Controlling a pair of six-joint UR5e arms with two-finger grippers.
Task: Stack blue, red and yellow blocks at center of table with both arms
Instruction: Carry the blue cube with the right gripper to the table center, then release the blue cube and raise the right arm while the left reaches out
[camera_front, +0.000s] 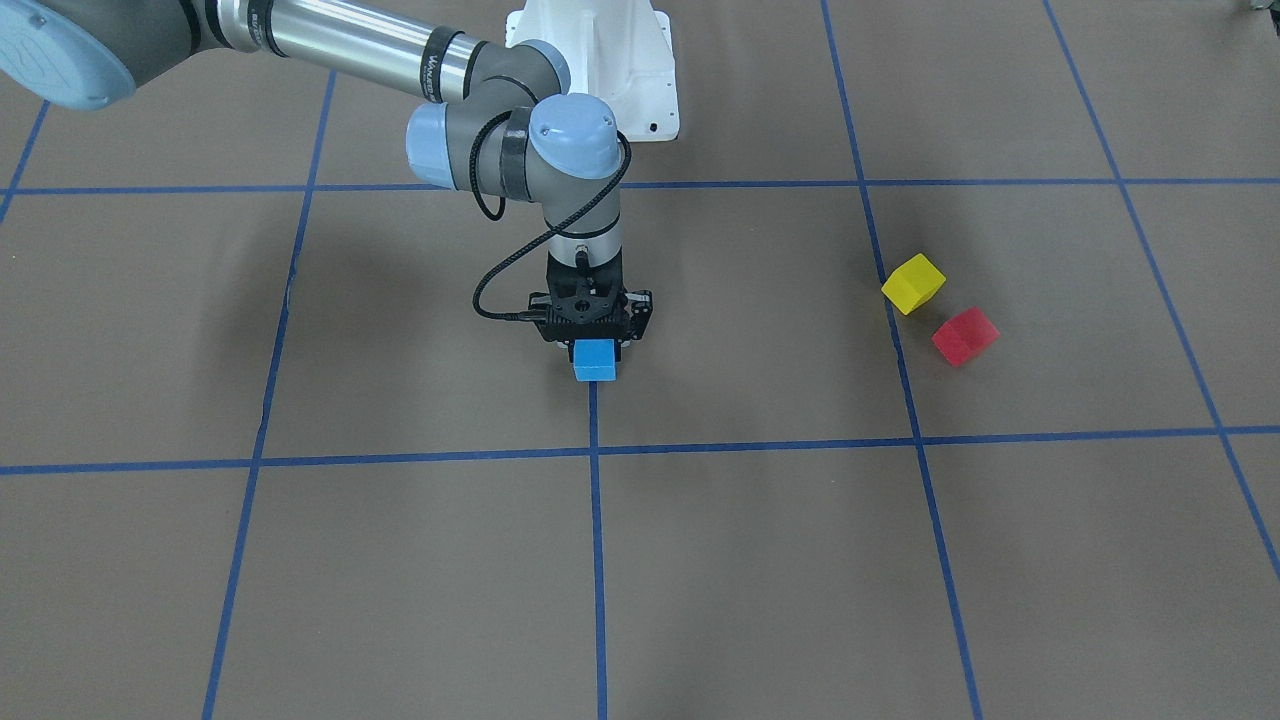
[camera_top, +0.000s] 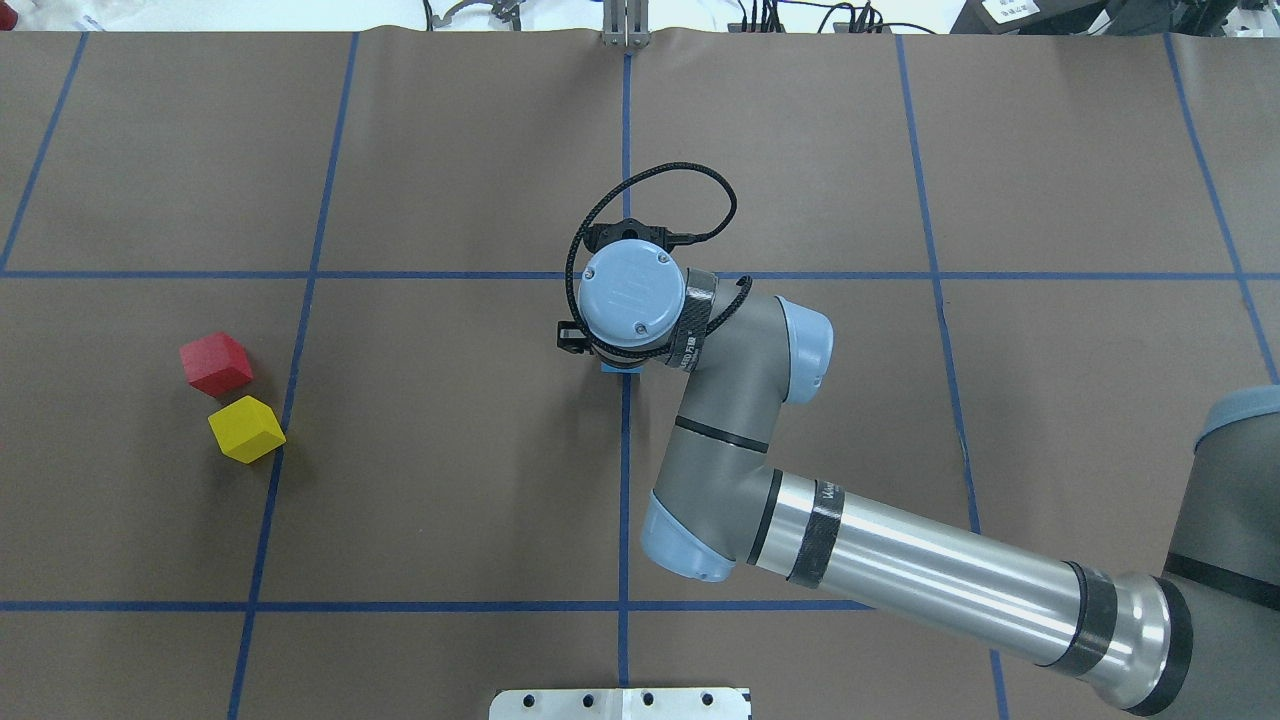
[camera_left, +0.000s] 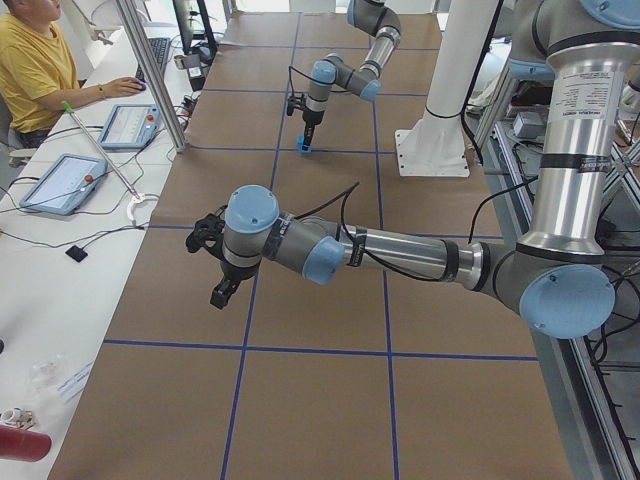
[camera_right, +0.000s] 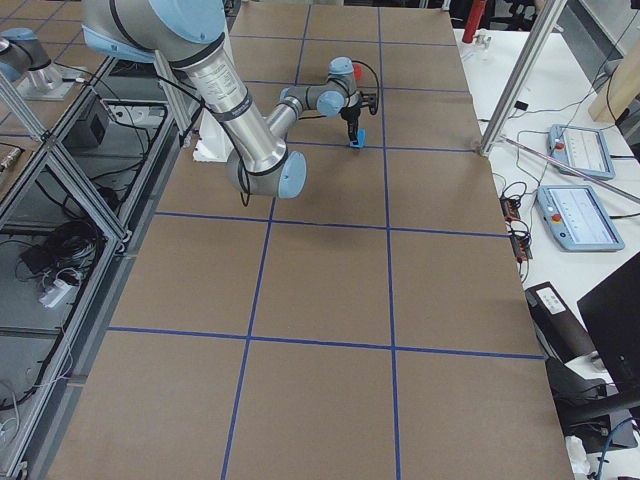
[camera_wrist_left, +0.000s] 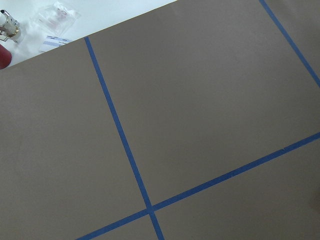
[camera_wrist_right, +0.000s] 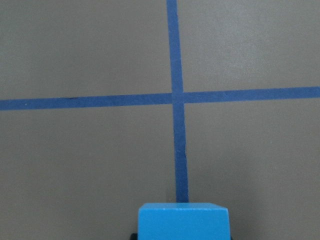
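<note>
The light blue block (camera_front: 595, 361) sits at the table's middle on a blue tape line, just short of a tape crossing, with my right gripper (camera_front: 595, 349) straight above it and shut on its sides. The right wrist view has that blue block (camera_wrist_right: 183, 221) at its bottom edge. Only a sliver of the blue block (camera_top: 620, 368) peeks from under the wrist in the overhead view. The red block (camera_front: 965, 336) and yellow block (camera_front: 913, 283) lie close together on the robot's left side, both free. My left gripper (camera_left: 220, 296) hovers over the table, wide open.
The white pedestal (camera_front: 600, 60) stands at the robot's edge of the brown table (camera_front: 400, 560). A person (camera_left: 35, 65) sits at a side desk with tablets (camera_left: 65, 180). A plastic bag (camera_wrist_left: 55, 15) lies beyond the table's end.
</note>
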